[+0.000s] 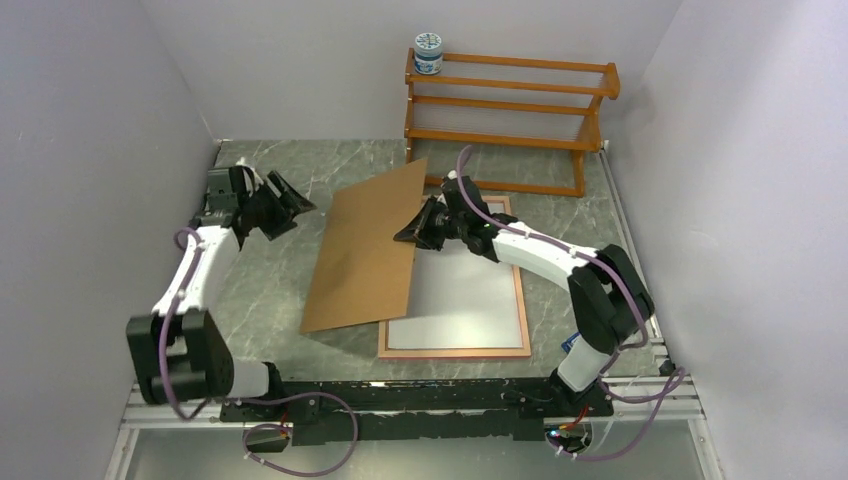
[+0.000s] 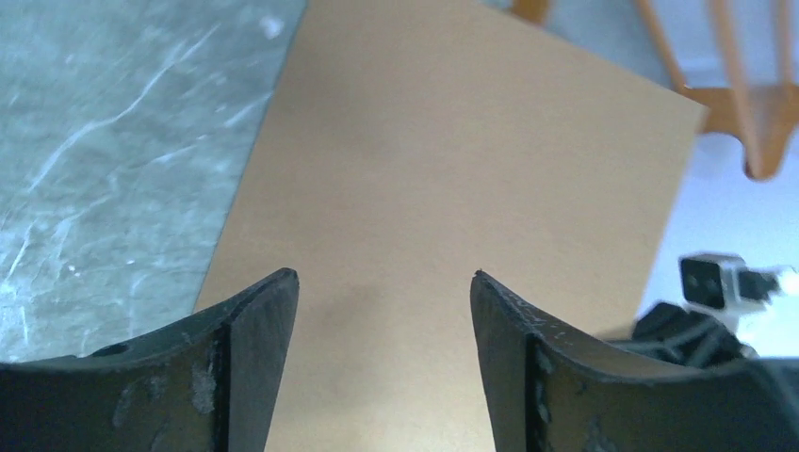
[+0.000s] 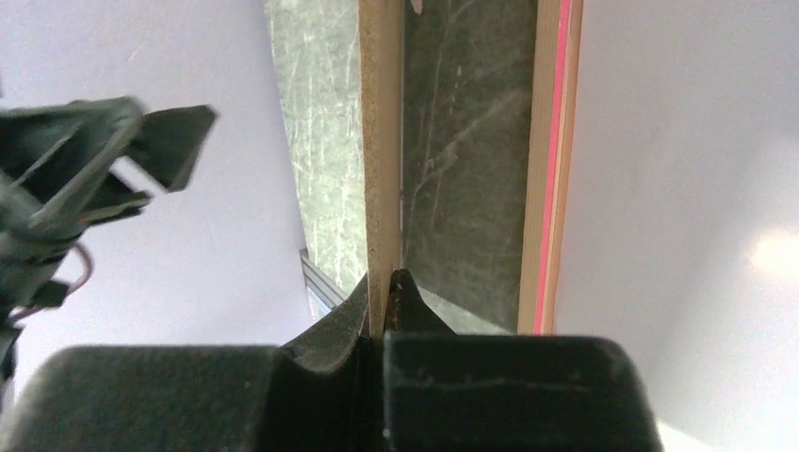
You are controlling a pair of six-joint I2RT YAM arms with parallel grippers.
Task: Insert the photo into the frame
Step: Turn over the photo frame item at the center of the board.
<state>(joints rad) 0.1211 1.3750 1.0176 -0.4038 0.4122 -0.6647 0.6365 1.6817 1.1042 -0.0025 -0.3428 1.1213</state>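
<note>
Step in hand, as judged: fitting the backing. The right pincer (image 1: 418, 232) is clamped on the right edge of the brown panel (image 1: 370, 250), holding it tilted with its lower edge on the counter (image 1: 270, 300). The left pincer (image 1: 298, 205) stands apart, empty, just beside the panel's far left corner. The frame (image 1: 455, 352) lies back-up; the white sheet inside it is probably the photo (image 1: 465, 295), face down. Next move calls for regrasping the panel with the left pincer. Count: one frame, one photo, one panel, one rack (image 1: 510, 100), one jar (image 1: 428, 53).

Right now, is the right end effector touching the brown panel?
Touching. The right wrist view shows the right end effector shut on the edge of the brown panel.
</note>
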